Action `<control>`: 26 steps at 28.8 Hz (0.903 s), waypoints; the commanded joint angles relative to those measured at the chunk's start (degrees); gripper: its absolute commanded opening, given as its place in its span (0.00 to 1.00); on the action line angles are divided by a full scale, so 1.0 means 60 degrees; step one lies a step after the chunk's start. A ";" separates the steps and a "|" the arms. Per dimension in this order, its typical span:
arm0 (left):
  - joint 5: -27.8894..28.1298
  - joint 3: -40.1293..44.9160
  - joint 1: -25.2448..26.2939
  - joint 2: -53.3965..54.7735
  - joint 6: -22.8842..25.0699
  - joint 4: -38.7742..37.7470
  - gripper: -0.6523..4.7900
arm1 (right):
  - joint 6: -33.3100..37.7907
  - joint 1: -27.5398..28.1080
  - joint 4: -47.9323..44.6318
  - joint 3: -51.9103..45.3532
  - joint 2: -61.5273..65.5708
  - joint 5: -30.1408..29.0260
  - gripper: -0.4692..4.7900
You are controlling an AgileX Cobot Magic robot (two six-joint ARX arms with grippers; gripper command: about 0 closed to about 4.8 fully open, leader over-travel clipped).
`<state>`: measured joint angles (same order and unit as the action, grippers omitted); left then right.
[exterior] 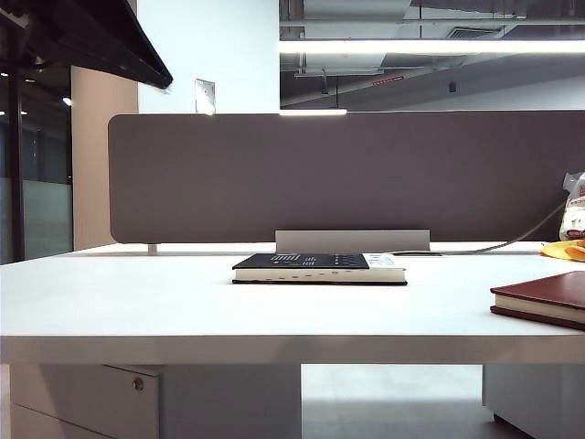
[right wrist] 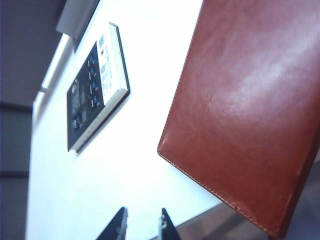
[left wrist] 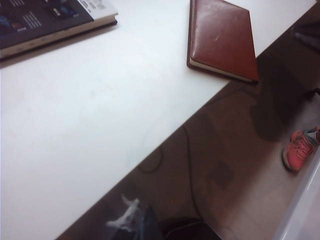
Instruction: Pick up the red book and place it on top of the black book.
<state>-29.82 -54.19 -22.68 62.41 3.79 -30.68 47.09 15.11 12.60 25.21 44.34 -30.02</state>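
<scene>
Near the tabletop's (exterior: 137, 302) front edge, off to the right of the black book (exterior: 315, 267), lies the red book (exterior: 544, 299), flat, cover up, one corner hanging just past the edge; the two books are well apart. The right gripper (right wrist: 142, 225) hovers close beside the red book, its fingertips narrowly parted with nothing between them. The left gripper is out of sight, so I cannot tell its state; its camera looks at the red book (left wrist: 220, 40) from farther off. The right arm looks nearer for the pick. Relative to the black book (right wrist: 97, 85), which lies centrally with its long side along the tabletop's front, the red book's (right wrist: 250, 110) long axis runs skewed, toward the back.
</scene>
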 commanded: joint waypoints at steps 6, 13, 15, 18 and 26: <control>-0.0022 -0.0036 -0.0004 -0.0011 0.0120 -0.0018 0.11 | -0.2222 0.0091 0.2448 0.2492 0.0106 0.0805 0.16; -0.0025 -0.0036 -0.0004 -0.0011 0.0124 -0.0069 0.11 | -0.3147 0.0302 0.3734 0.4317 0.0729 0.1727 0.16; -0.0025 -0.0036 -0.0004 -0.0011 0.0135 -0.0087 0.11 | -0.3136 0.0328 0.3719 0.4441 0.0933 0.1847 0.15; -0.0022 -0.0036 -0.0004 -0.0011 0.0291 -0.0229 0.11 | -0.3096 0.0448 0.3832 0.4422 0.1264 0.1843 0.15; 0.0047 -0.0036 0.0000 -0.0011 0.0390 -0.0455 0.11 | -0.3107 0.1249 0.3519 0.3577 0.1679 0.1293 0.16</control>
<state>-29.67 -54.19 -22.68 62.43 5.63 -33.54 28.75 21.74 35.44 47.72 54.61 -21.06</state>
